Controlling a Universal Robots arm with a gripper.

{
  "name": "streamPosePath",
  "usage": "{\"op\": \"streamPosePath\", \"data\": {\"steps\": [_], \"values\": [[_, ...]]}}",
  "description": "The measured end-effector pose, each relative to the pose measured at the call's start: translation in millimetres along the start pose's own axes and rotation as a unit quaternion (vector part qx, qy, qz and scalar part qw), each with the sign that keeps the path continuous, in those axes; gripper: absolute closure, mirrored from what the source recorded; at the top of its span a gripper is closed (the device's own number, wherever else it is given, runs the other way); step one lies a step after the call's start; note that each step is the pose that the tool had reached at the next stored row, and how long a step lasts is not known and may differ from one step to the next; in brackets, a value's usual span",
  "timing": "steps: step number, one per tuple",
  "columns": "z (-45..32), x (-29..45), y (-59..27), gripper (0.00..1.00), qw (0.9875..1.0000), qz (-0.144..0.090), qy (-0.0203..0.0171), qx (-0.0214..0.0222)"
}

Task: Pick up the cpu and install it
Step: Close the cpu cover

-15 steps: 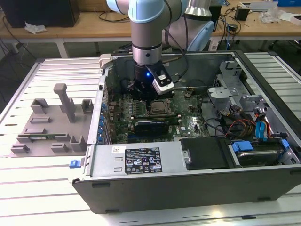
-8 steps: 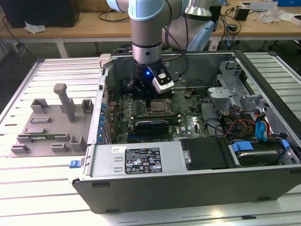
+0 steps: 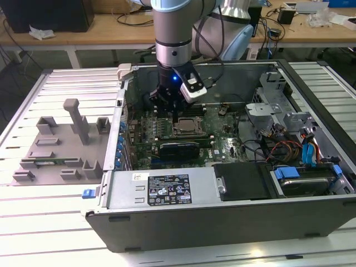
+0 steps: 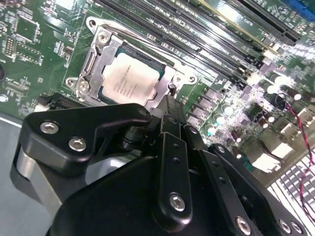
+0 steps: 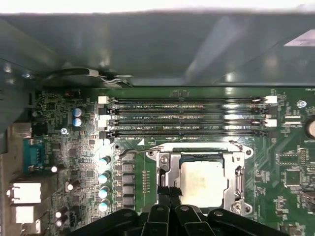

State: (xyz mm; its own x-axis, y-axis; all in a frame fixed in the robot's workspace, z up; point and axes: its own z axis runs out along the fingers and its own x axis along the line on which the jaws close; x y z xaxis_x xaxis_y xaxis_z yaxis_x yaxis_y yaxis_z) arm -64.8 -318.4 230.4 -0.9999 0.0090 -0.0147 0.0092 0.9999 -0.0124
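A: Start nearest. What sits at the front of the exterior view?
B: The case [image 3: 222,222] wall, low in the frame, with a grey fixture [image 3: 61,150] beside it at the exterior view's left. Past the wall lies the board [image 3: 222,144].
A: And the cpu [image 3: 187,128]?
B: Mid-frame, lying flat in the socket [image 5: 240,174] with its silver top up. Both wrist views show it square inside the socket's metal rim.
A: The gripper [image 3: 168,108]?
B: It hangs just above the socket, a little toward the exterior view's left. In the first wrist view its fingers [image 5: 163,195] look drawn together with nothing between them, tips at the socket's rim just beside the cpu. Whether they touch the rim, I cannot tell.
A: Which step is this, then?
B: I'd judge the pick and the placing done and the tail of the install in hand. Whether the socket is clamped down I cannot tell. A wire lever [image 5: 135,150] shows beside it.
A: What would a further move call for?
B: Small, straight motion, I'd say, with no sideways push on the cpu and clearance from the slots [image 5: 187,118] just beyond the socket.
A: Farthest?
B: A bench [image 3: 83,36] across the top of the exterior view, well apart from the work
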Motion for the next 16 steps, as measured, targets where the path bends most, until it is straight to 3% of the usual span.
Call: {"op": "streamPosePath", "data": {"steps": [3,11,14,16], "values": [[-6.4,-0.1,0.0,0.89,1.0000,0.000,-0.0001,-0.0001],[-6.7,-4.3,0.0,0.89,1.0000,0.000,0.0000,0.0000],[-6.6,-9.6,0.0,0.89,1.0000,0.000,0.0000,0.0000],[-6.4,-21.5,0.1,0.89,1.0000,0.000,0.0000,0.0000]]}}
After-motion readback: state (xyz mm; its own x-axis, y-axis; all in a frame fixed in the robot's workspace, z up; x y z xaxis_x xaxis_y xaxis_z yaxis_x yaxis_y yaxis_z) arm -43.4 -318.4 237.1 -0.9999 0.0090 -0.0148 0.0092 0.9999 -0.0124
